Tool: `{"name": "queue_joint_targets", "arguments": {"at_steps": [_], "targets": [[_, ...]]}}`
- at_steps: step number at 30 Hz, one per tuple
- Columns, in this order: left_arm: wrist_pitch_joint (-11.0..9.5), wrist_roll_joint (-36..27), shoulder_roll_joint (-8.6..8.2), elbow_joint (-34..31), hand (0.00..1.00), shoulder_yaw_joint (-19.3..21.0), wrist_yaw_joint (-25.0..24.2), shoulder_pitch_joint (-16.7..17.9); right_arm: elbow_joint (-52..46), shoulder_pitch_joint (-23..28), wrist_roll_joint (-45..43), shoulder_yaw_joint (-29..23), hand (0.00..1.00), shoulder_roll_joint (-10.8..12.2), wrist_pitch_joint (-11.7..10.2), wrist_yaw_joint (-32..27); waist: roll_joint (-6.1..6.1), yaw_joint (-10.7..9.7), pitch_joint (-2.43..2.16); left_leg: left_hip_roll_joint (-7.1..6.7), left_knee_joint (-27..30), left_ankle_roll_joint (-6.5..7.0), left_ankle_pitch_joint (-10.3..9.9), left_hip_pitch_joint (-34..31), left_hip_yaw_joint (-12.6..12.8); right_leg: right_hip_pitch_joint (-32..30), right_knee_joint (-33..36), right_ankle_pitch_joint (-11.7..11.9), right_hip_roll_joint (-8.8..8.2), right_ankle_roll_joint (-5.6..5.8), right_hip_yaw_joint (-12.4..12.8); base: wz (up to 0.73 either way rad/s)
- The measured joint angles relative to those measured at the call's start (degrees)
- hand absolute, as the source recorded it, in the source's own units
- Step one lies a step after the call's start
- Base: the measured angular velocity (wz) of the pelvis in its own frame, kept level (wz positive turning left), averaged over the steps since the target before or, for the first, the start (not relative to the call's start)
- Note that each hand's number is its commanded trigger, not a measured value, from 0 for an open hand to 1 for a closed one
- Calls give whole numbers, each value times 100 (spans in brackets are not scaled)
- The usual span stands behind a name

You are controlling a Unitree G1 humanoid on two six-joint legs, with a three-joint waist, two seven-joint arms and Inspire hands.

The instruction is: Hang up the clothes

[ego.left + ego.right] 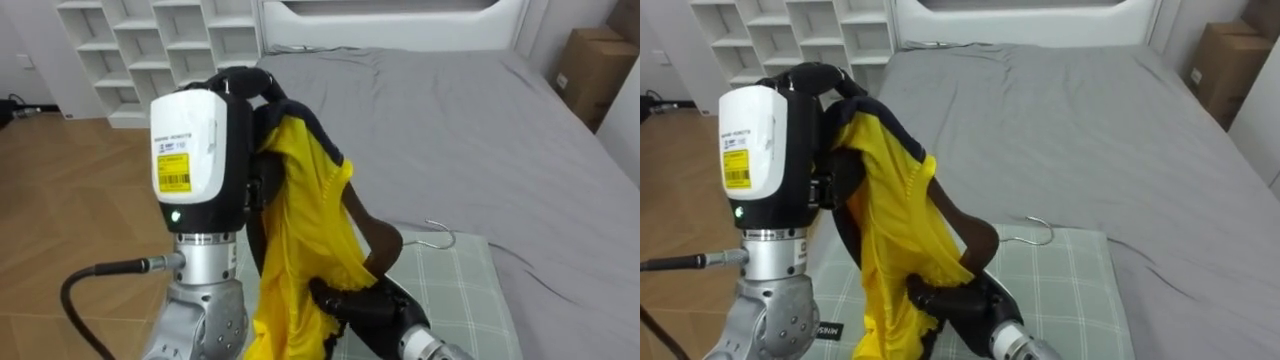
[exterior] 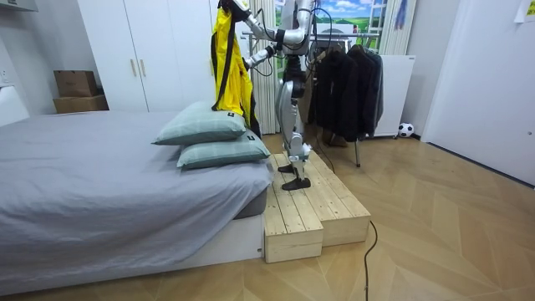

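We see the left hand (image 1: 236,82), fingers curled, holding a yellow jacket (image 1: 300,230) by its dark shoulder above the bed (image 1: 500,130); the right hand (image 1: 350,300) pinches it lower, beside a hanger (image 1: 385,242).

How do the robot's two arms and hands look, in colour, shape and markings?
The left arm is a silver metal cylinder; above it sits a white boxy casing with a yellow printed label and a small green light. A dark cable loops from it. The left hand and right hand are black; the right wrist is silver.
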Motion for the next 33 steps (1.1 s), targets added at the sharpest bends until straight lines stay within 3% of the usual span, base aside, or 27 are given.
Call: {"name": "queue_joint_targets", "arguments": {"at_steps": [4,7,9,16,23,26,33], "targets": [[-19,29,63,0,100,32,-31,3,0,2,-575,-292,100,5,-1,87,-1,-62,-1,-2,-1,0,0,13,-19,15,0,0,-2,0,-15,0],[-174,24,128,229,100,133,-57,9,21,76,-1377,-629,100,-25,-20,88,-24,-105,-7,-7,-13,1,1,65,-22,67,-17,0,2,0,-20,1],[-229,28,274,324,100,132,-147,151,20,306,-1861,-887,100,-91,-58,116,-65,-135,-31,-8,-9,1,0,68,-35,80,-24,0,3,0,-13,0],[-501,11,340,712,100,143,-218,317,23,768,-3048,-1438,100,-161,-91,94,-126,-359,-50,-3,-17,1,0,82,34,65,-6,3,1,5,1,-4],[-992,55,450,798,100,343,-357,537,22,864,-4009,-1957,100,-261,-398,72,-237,-453,-57,27,-41,0,0,170,138,83,8,4,26,5,142,-7],[-1024,70,475,808,100,371,-450,539,19,915,-4233,-2059,100,-269,-528,3,-303,-490,-86,28,-65,0,-1,193,162,84,6,4,29,4,161,-3],[-1233,275,610,898,100,580,-468,661,-438,1027,-5099,-2303,100,-275,-564,-237,-309,-539,-91,57,-167,0,-1,320,357,76,9,13,56,6,374,-15]]}}
